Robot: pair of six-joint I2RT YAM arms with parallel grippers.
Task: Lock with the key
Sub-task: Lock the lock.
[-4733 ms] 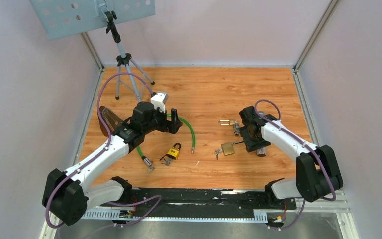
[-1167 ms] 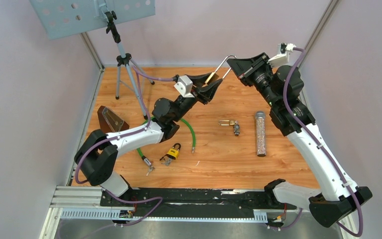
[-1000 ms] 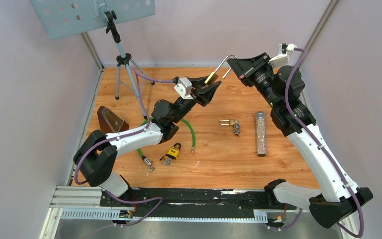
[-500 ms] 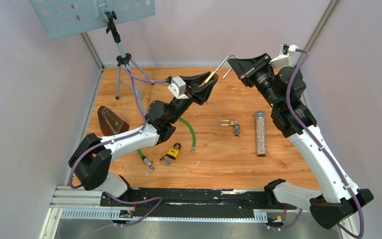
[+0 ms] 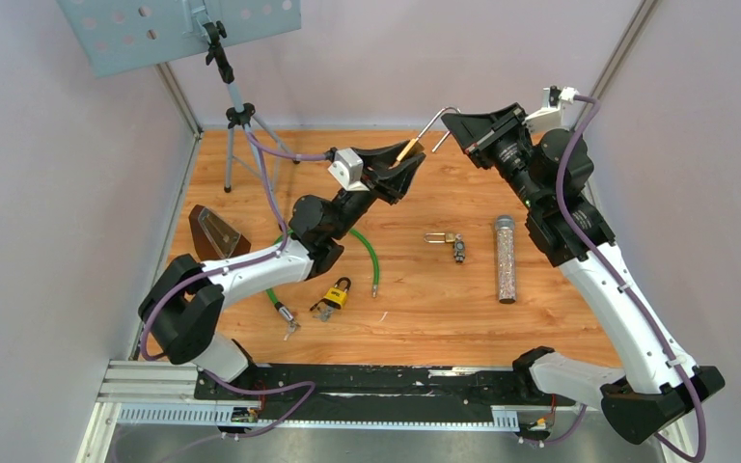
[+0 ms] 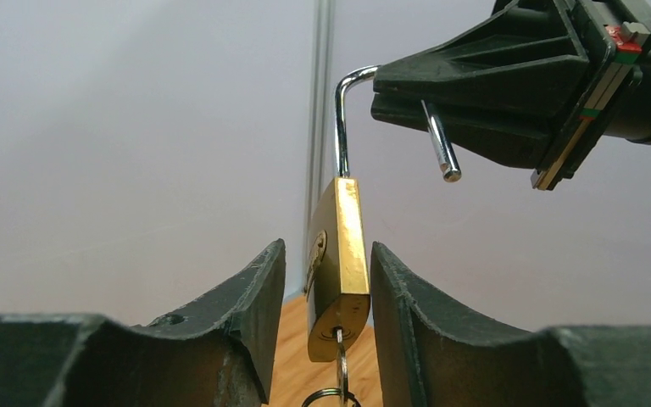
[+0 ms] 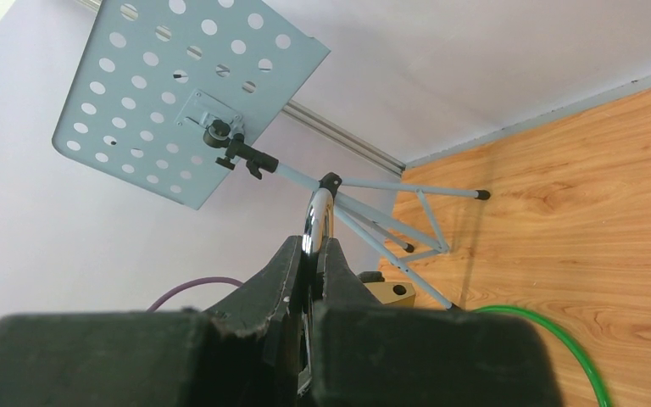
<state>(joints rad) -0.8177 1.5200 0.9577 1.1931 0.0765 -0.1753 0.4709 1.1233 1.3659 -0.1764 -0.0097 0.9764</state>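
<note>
From above, my right gripper (image 5: 447, 121) is raised well clear of the surface (image 5: 425, 309), pinched on the shackle (image 5: 432, 120) of the brass padlock (image 5: 407, 151). Held that way, the body hangs free where my other arm can reach it. My left gripper (image 5: 403, 162) is lifted to meet it from below. A yellow padlock (image 5: 338, 292), a green cable (image 5: 367, 249) and a tube (image 5: 505, 258) lie on the surface, well apart from this work.

From my left wrist, the padlock body hangs between my left fingers (image 6: 258, 297). The jaws stand apart: there is a sliver of gap on one side, and the other side is so close that I cannot tell whether it touches. I judge it not yet clamped. The shackle is sprung open, its free leg (image 6: 442, 153) out of the body and swung beside my right gripper. The key (image 6: 337, 337) sits in the keyhole at the bottom, its ring (image 6: 329, 395) dangling. I judge the next move needs a firm hold on the body, so that the free leg can be lined up and pressed home.

From my right wrist, my right gripper is closed tight on the bend of the shackle, with only a corner of brass showing below. Behind it stands a perforated stand (image 7: 195, 102).
</note>
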